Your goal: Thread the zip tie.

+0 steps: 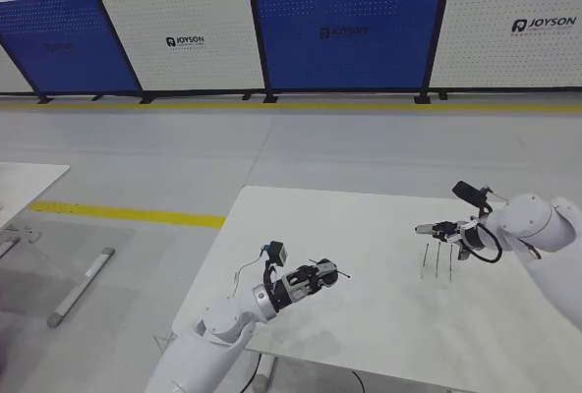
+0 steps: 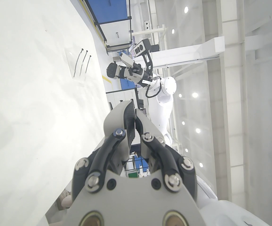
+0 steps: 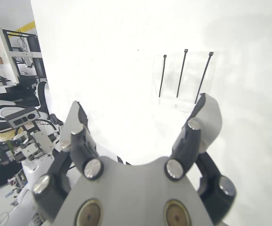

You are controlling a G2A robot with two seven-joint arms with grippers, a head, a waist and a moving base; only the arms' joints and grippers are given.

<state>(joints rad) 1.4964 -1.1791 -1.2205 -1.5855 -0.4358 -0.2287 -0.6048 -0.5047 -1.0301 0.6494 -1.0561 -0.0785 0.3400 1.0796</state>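
Black zip ties (image 3: 181, 73), plain white table (image 3: 103, 48)

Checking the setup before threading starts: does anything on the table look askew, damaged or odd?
Nothing stands out. The three zip ties lie straight, side by side without crossing, on a clear sheet on the white table.

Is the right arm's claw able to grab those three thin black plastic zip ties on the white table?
Probably yes. The open right claw hangs close by the thin black plastic zip ties, and nothing lies between them to block the way.
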